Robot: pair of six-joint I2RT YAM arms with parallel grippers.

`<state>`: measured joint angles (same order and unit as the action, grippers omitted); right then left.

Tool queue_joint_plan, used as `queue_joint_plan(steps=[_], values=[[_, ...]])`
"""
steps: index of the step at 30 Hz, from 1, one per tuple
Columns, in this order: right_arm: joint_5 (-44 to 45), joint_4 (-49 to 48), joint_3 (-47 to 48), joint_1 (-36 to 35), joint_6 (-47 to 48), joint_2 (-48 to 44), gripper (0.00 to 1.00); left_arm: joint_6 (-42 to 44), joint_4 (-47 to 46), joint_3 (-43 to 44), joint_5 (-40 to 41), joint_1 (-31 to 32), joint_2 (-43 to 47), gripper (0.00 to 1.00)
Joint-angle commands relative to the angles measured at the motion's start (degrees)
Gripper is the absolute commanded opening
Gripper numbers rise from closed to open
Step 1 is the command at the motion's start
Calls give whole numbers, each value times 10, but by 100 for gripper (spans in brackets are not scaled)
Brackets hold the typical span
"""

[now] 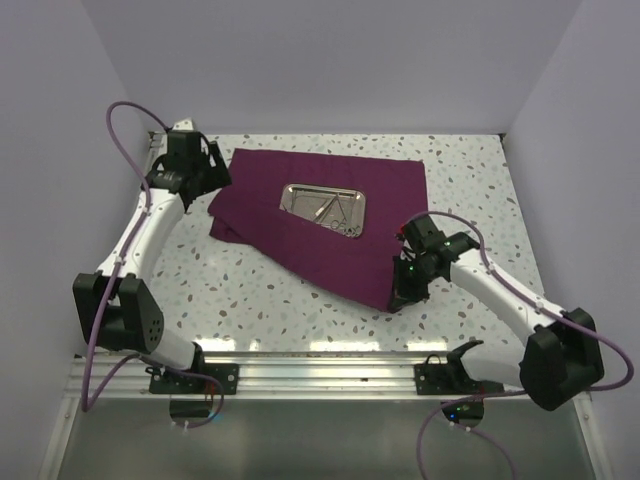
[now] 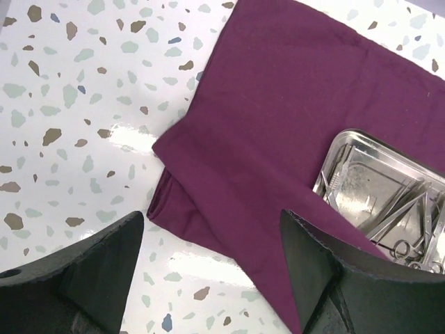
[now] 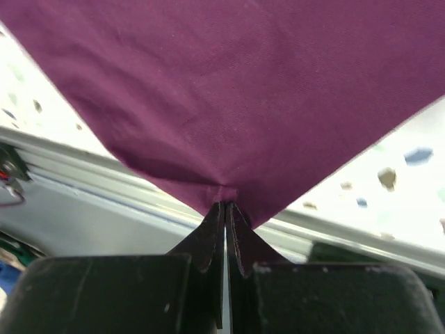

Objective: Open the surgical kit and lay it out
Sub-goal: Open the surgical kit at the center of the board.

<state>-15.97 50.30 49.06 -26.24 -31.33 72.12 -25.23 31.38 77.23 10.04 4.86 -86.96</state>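
Observation:
The plum cloth wrap (image 1: 330, 225) lies spread on the table, still folded double at its left edge (image 2: 174, 188). A shiny steel tray (image 1: 323, 204) holding thin silver instruments (image 2: 403, 223) sits on it. My right gripper (image 1: 404, 296) is shut on the cloth's near corner (image 3: 226, 191), pinching it at the near right. My left gripper (image 1: 200, 165) is open above the cloth's left edge; its fingers (image 2: 327, 278) hover well above the fold without touching it.
The speckled table (image 1: 260, 290) is walled at the back and sides. A metal rail (image 1: 320, 365) runs along the near edge by the arm bases.

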Motion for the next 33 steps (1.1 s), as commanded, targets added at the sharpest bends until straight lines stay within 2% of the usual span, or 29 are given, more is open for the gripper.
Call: queue_joint_plan(steps=[1,5,9,16,19,20,21,24,29,32,33], values=[[-15,115,-15,-1,31,-56,0,-17,13,-8,24,10,41,83],[14,177,-30,0,26,-110,0,-26,23,-30,34,16,68,83],[-19,245,-57,-1,13,-150,0,-32,28,-56,42,20,100,83],[30,399,-17,-2,44,-209,0,-64,50,-67,82,29,107,83],[12,406,-26,-7,37,-224,0,-94,86,-76,112,32,100,83],[9,407,-29,-7,31,-228,10,-98,91,-80,116,33,98,83],[8,407,-29,-7,23,-237,44,-103,95,-88,118,33,97,82],[24,402,-27,-7,6,-241,93,-109,103,-108,111,36,101,82],[64,390,29,-7,7,-214,94,-93,85,-118,95,37,97,83],[96,321,78,-7,-14,-182,95,-69,62,-96,78,35,81,87],[97,294,84,-6,-18,-168,98,-62,58,-85,62,35,58,87]])
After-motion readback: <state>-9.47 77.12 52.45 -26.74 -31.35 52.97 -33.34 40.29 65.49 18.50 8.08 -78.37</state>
